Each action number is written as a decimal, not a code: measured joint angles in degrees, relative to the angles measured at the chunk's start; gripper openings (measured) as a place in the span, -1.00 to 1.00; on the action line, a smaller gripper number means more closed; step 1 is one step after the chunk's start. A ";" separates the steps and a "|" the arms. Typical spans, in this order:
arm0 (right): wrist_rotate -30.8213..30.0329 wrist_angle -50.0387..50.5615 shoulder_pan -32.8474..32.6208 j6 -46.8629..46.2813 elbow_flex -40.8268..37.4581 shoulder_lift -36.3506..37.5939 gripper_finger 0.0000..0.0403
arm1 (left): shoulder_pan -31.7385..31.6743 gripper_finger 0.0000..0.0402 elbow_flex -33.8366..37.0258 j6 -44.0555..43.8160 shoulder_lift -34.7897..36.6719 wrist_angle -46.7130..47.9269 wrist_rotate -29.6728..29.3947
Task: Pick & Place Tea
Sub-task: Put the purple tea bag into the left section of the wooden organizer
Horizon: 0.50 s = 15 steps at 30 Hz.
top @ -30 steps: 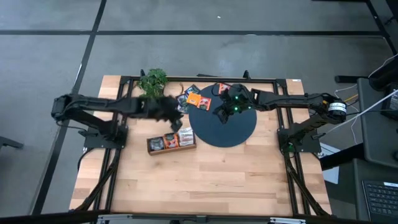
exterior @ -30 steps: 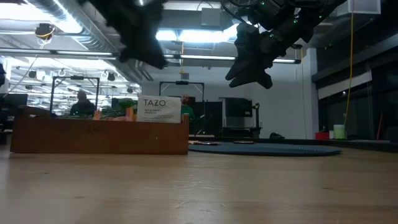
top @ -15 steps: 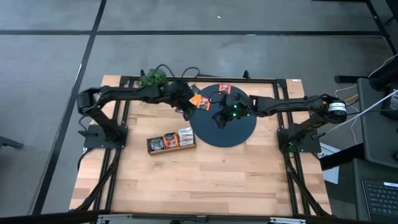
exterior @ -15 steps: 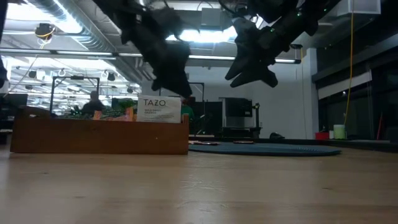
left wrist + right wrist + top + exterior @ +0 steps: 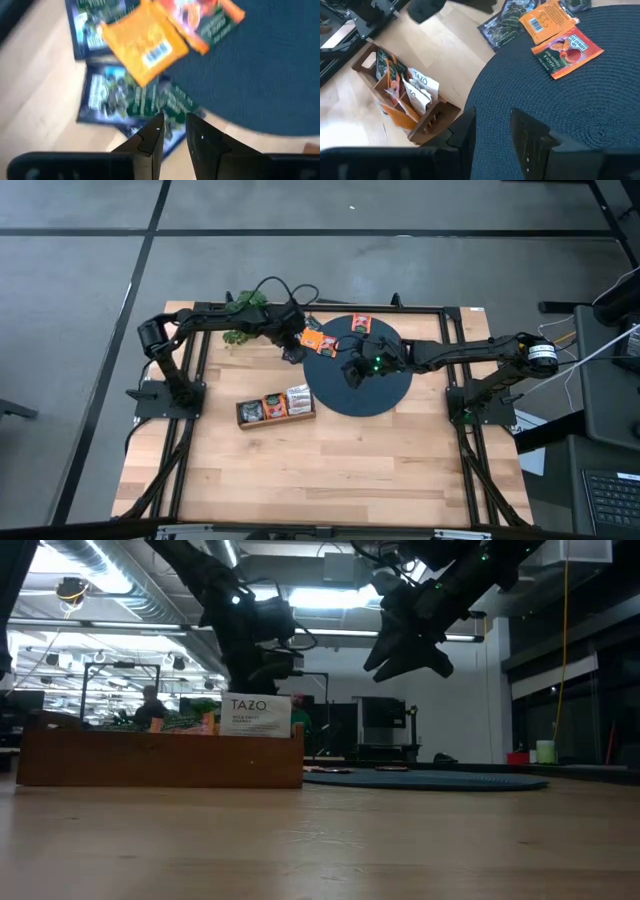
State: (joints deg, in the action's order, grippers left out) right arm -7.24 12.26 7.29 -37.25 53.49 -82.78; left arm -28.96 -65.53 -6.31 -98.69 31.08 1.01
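Loose tea sachets lie flat at the far left rim of the dark disc (image 5: 380,395): an orange one (image 5: 142,42), a red and green one (image 5: 205,17) and several dark blue ones (image 5: 125,95). My left gripper (image 5: 172,127) hangs open just above the dark blue sachets, pointing steeply down, touching nothing. My right gripper (image 5: 492,127) hovers open above the disc (image 5: 580,110), with nothing between its fingers. The wooden tray (image 5: 275,407) on the table holds several upright sachets.
A green plant (image 5: 240,305) stands at the far edge behind my left arm. One more sachet (image 5: 360,323) lies on the disc's far rim. Bare wooden tabletop (image 5: 320,470) stretches toward the near edge. In the low view, the tray (image 5: 160,755) stands left of the disc (image 5: 430,780).
My left gripper has swung from above the tray toward the far edge and the disc, tipped steeper and come down over the loose sachets. My right gripper has shifted a little over the disc and rolled slightly. No sachet has moved.
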 joint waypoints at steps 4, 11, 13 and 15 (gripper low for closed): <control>-0.27 -0.49 0.00 0.02 0.00 0.00 -0.40 | 0.39 -0.62 -0.08 -0.85 -2.03 0.20 -0.39; -0.25 -0.54 0.02 -0.09 0.00 0.00 -0.40 | -0.09 -0.61 0.01 -8.19 -6.71 5.55 -0.09; -0.25 -0.69 0.02 -0.07 0.00 0.00 -0.40 | -0.57 -0.58 0.03 -8.23 -7.12 6.62 -0.25; -0.23 -0.70 0.02 0.00 0.00 0.00 -0.40 | -1.13 -0.55 0.01 -8.09 -7.13 6.84 -0.19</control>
State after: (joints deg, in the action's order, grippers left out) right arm -7.46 11.55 7.31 -37.26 53.49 -82.78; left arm -30.09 -65.52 -14.40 -105.83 37.92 0.82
